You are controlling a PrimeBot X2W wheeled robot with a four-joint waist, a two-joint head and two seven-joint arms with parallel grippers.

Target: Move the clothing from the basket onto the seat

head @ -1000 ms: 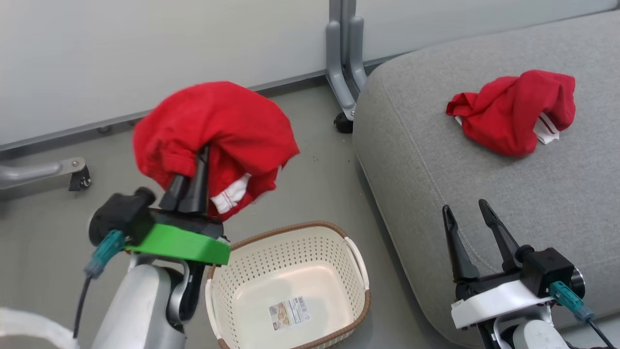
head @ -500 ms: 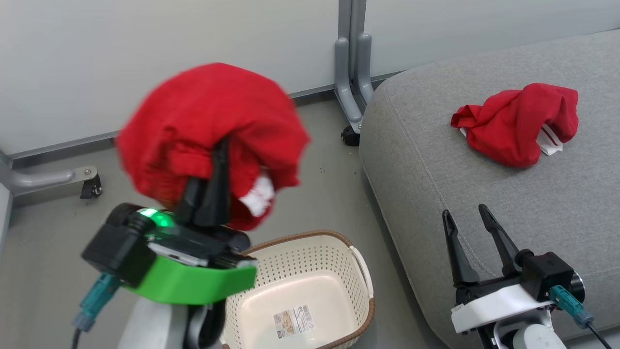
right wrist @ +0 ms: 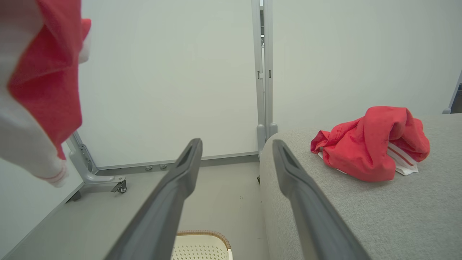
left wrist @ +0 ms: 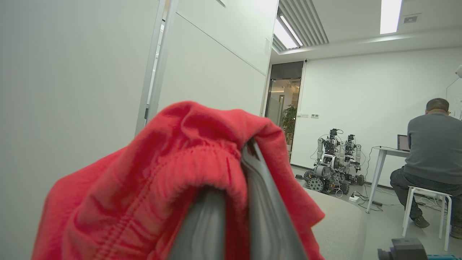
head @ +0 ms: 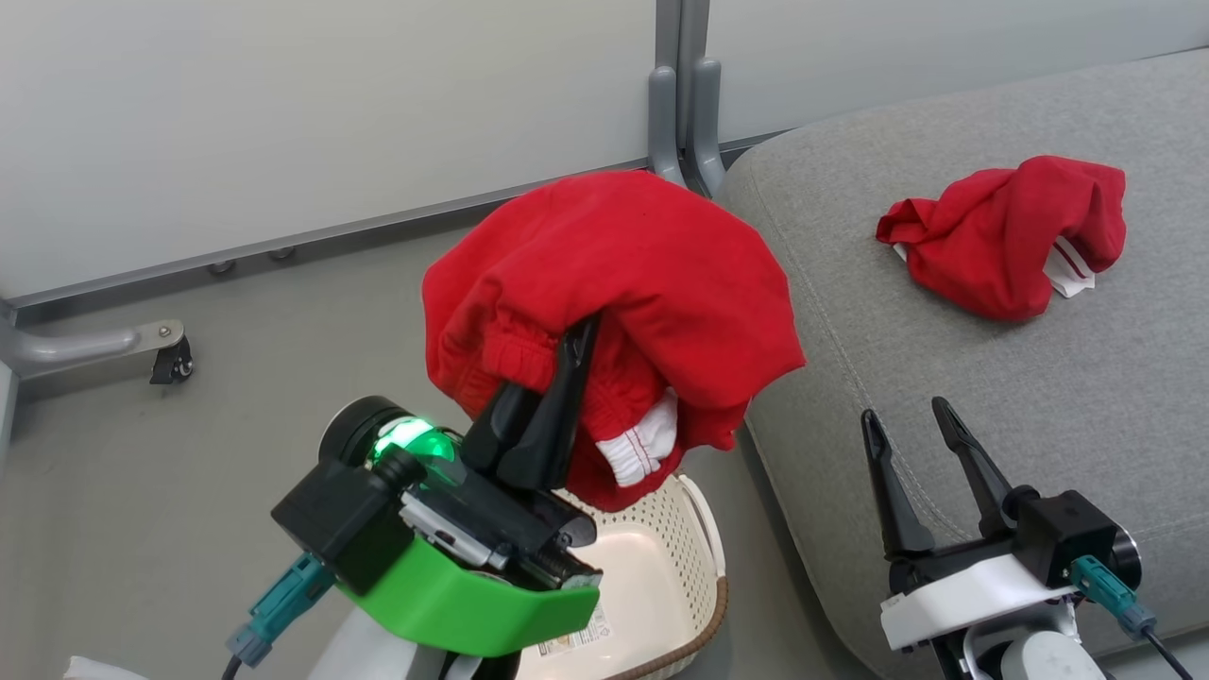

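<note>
**Left gripper (head: 571, 354) holding a red garment (head: 623, 274) up beside the seat (head: 992, 406)**

The left gripper is pinching a fold of the red garment, its jaws pressed together on the cloth. The garment is bunching over the jaw tips and hanging in the air, clear of the grey floor (head: 236, 378). In the head view the cloth is overlapping the seat's left edge and the far rim of the basket (head: 704, 543), with a white striped cuff (head: 647, 449) dangling just above that rim. The basket is standing on the floor just beside the seat. A second red garment (head: 1001, 236) is lying crumpled on the seat, well apart from the held one. The right gripper (head: 904, 412) is hovering near the seat's front edge, its jaws standing apart.
</note>
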